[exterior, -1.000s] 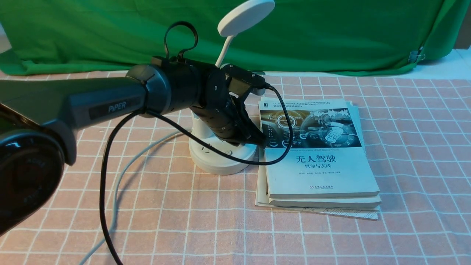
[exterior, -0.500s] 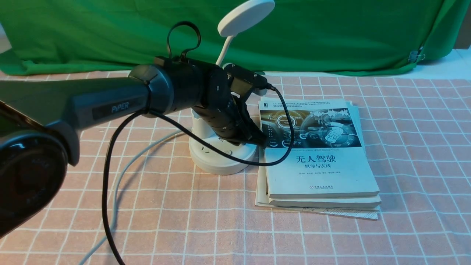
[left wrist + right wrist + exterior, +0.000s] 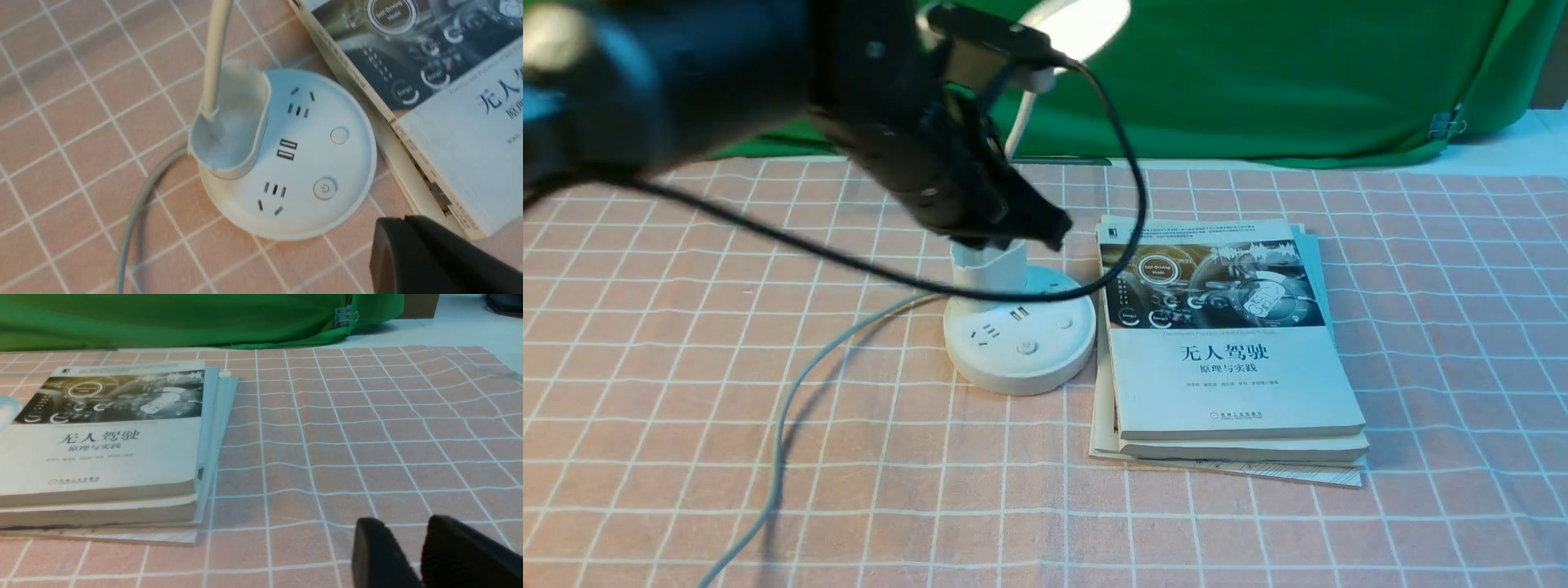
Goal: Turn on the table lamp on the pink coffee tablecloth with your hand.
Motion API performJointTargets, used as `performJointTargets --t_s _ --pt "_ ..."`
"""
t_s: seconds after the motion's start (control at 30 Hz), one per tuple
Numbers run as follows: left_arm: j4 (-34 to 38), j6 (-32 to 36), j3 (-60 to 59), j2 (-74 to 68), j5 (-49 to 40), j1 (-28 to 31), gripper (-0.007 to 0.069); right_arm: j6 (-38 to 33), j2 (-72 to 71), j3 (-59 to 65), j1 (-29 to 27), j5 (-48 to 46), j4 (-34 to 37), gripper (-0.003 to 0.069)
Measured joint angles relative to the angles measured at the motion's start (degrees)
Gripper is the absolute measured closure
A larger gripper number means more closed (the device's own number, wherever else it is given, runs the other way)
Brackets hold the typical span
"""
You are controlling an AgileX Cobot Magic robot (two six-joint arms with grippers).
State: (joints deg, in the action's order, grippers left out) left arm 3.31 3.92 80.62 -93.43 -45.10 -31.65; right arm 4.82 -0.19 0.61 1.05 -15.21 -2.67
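The white table lamp stands on its round base (image 3: 1018,343) on the pink coffee tablecloth (image 3: 1421,327). Its disc head (image 3: 1086,20) glows bright white. The base also shows in the left wrist view (image 3: 302,163), with a power button (image 3: 325,188), a plain button (image 3: 339,135) and the pen-holder cup (image 3: 233,122). My left gripper (image 3: 1049,233) is shut and empty. It hangs above the base, in front of the cup, clear of the buttons. Its closed tips show in the left wrist view (image 3: 402,218). My right gripper (image 3: 404,528) is slightly open, empty, low over bare cloth.
A stack of books (image 3: 1233,343) lies against the base's right side. The lamp's grey-white cord (image 3: 792,400) runs left and forward over the cloth. The arm's black cable (image 3: 1127,163) loops above the base. A green backdrop (image 3: 1298,73) hangs behind.
My left arm has swung up and back off the lamp base, uncovering its buttons and sockets. The lamp head is now brightly lit; before it was dull.
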Motion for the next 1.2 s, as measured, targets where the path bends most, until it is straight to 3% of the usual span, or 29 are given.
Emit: performJointTargets --t_s 0.33,0.53,0.87,1.2 --pt "0.0 -7.9 -29.1 28.6 5.9 0.0 0.0603 0.0 0.0 0.0 0.0 0.0 0.0 0.0421" --pt "0.0 -11.1 -40.0 45.4 11.5 0.0 0.0603 0.0 0.0 0.0 0.0 0.0 0.0 0.0421" --pt "-1.8 -11.5 -45.3 62.0 15.3 0.0 0.0603 0.0 0.0 0.0 0.0 0.0 0.0 0.0421" --pt "-4.4 -11.5 -45.6 63.5 16.2 0.0 0.0603 0.0 0.0 0.0 0.0 0.0 0.0 0.0421"
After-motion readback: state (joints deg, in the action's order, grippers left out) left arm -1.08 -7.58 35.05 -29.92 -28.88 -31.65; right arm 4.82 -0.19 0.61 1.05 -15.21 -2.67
